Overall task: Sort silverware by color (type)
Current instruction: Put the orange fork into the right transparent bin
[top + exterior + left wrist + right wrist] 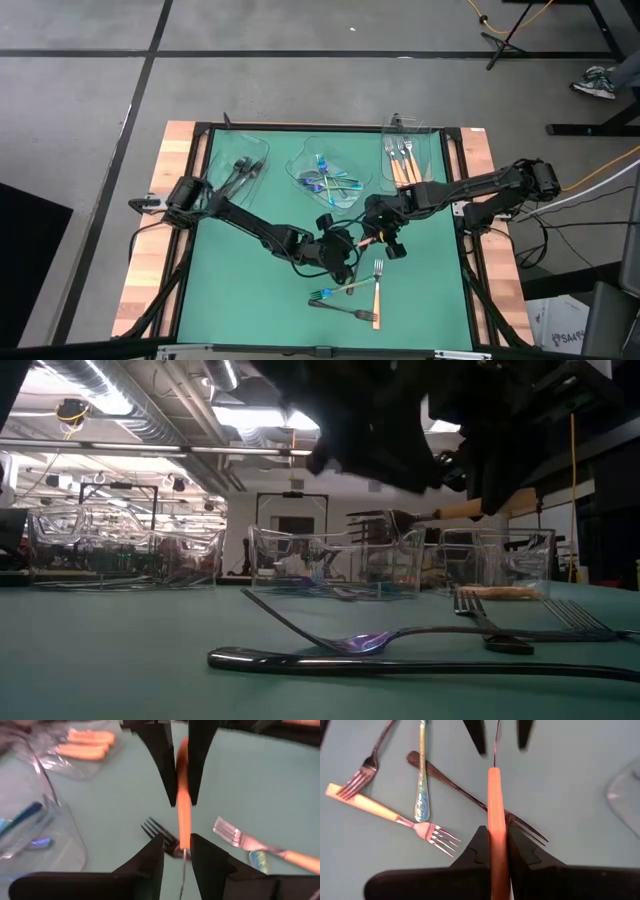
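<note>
Two tools meet above mid-surface: the right tool (492,845) is clamped on an orange-handled utensil (495,805), slim and silver-stemmed, while the left tool (181,842) stands apart around it. Four forks (378,290) lie just beneath on the green surface (240,280).

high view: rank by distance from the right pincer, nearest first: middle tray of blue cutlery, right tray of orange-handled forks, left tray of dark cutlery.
Measured from the right pincer, mid-table:
1. Middle tray of blue cutlery, just beyond it, at the far edge's centre.
2. Right tray of orange-handled forks, far right corner.
3. Left tray of dark cutlery, far left corner, clearly farthest.
</note>
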You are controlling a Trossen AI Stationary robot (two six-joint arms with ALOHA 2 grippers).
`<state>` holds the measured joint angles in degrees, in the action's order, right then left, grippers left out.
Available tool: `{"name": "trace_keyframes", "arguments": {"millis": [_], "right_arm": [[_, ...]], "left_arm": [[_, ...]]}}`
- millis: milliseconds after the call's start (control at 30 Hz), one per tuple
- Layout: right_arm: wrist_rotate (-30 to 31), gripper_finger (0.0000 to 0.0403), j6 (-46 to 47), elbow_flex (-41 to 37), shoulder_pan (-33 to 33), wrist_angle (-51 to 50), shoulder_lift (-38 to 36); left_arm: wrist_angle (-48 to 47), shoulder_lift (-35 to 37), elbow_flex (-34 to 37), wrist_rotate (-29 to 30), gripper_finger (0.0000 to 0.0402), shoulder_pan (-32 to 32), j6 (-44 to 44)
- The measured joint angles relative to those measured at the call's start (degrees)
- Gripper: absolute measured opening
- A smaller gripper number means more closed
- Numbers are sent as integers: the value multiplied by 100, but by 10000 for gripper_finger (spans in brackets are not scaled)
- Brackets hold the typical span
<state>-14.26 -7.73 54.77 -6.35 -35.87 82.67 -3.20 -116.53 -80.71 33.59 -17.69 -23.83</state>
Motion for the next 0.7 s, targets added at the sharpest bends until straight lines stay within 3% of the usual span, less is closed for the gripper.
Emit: {"name": "trace_keyframes", "arguments": {"millis": [333,700], "right_arm": [[748,12,172,909,0,-1260,-2],[1990,12,793,1978,0,-2978,-94]], "left_arm": [[-563,697,0,30,88,-181,180],[-1758,1055,-2,-73,89,-547,87]]}}
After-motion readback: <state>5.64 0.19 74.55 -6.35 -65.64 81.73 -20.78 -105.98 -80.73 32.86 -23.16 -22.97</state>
